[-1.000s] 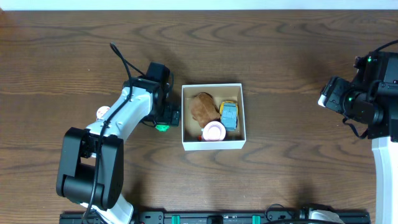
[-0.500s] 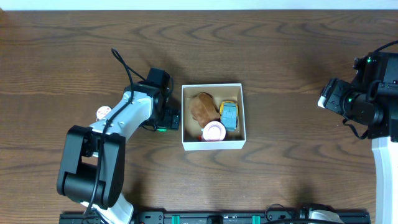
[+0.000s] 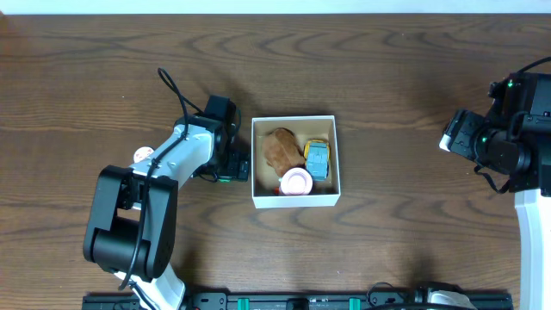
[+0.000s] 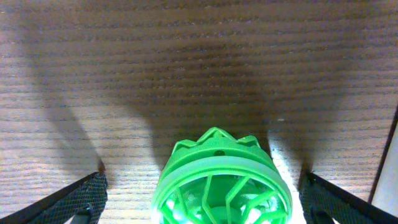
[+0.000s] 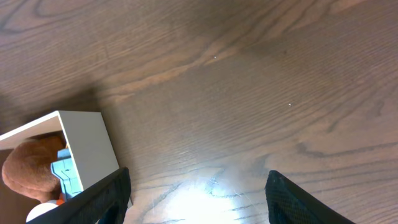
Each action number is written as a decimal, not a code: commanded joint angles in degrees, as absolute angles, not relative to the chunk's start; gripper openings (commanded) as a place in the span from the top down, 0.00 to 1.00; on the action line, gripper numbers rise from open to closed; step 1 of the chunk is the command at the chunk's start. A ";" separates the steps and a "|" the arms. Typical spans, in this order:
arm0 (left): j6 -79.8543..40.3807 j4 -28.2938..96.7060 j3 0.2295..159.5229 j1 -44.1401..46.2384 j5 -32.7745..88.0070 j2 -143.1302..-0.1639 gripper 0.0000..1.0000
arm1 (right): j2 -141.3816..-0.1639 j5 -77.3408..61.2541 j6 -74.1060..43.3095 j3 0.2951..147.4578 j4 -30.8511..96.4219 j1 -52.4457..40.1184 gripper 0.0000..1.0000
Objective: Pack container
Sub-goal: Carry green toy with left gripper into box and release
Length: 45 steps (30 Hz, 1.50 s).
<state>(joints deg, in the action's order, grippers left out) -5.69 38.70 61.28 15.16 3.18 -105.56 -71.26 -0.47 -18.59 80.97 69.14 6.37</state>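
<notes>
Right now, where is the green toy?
In the overhead view the green toy sits on the table left of centre, just outside the left wall of the container, between the open fingers of the left gripper.

The counter was dark brown wood with a strong wavy grain running along its length, and it filled almost the whole overhead view. A thin pale strip ran along the far edge; whether it was wall or floor could not be told. Along the near edge sat a black rail with small green parts. A bright patch of glare shone on the wood in the right wrist view, and broad soft shadows lay across the paler-looking grain in the left wrist view.
</notes>
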 commanded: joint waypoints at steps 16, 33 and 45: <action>-5.17 38.89 60.49 15.20 1.48 -108.22 0.42 | -71.59 -0.69 -17.45 81.19 69.23 6.74 0.28; -5.17 44.07 66.61 15.20 1.48 -105.41 0.53 | -71.59 -0.69 -17.04 81.19 69.21 6.74 0.28; -5.17 52.69 78.02 20.71 1.50 -87.96 0.67 | -71.59 -0.67 -17.04 81.19 69.12 6.74 0.28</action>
<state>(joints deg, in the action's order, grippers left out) -5.52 52.03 76.71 17.61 2.17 -92.84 -71.40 -0.47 -17.91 80.97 69.19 6.37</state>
